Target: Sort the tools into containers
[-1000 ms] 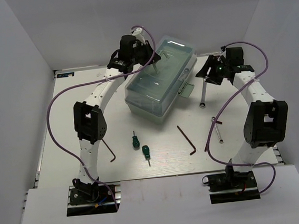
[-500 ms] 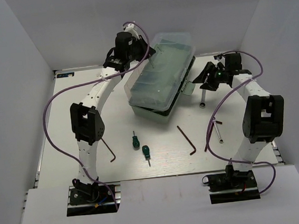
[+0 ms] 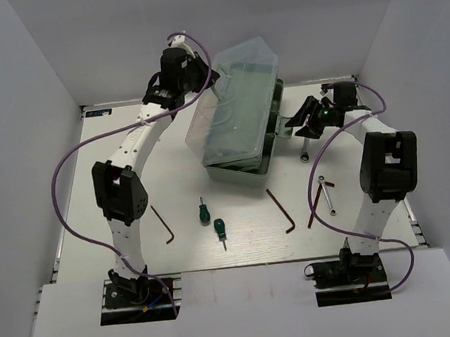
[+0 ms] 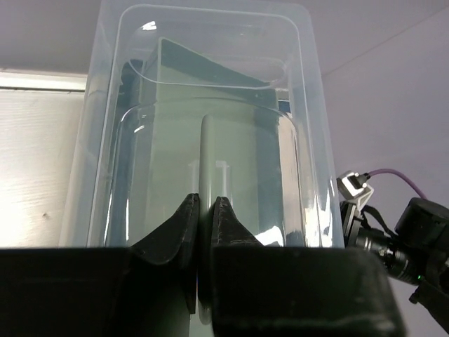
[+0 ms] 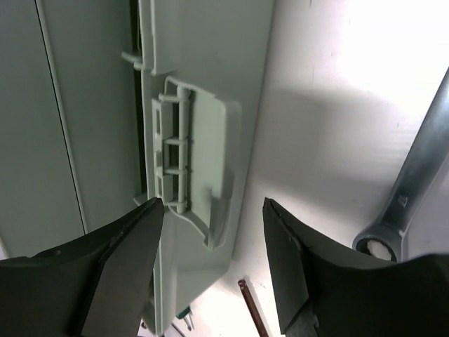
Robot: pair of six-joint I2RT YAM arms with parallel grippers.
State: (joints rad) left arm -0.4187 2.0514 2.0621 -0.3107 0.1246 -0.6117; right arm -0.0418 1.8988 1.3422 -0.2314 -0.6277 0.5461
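left end effector (image 4: 205, 203): clenched on the toolbox handle (image 4: 208, 151); lid (image 3: 233, 88) tilted up off the base (image 3: 245, 166)
right end effector (image 5: 210, 205): released, straddling the side latch (image 5: 198, 147)
tools: screwdrivers (image 3: 203, 212), hex keys (image 3: 281, 209) and wrenches (image 3: 326, 197) all loose on the bench (image 3: 91, 189)
risk: thin handle could slip and the lid drop; the unheld base may drag
views: only the left wrist shows the pinch; only the top shows all the tools

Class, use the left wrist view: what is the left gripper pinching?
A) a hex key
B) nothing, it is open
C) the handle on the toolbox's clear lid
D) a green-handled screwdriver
C: the left gripper is shut on the pale handle that runs down the middle of the clear lid.
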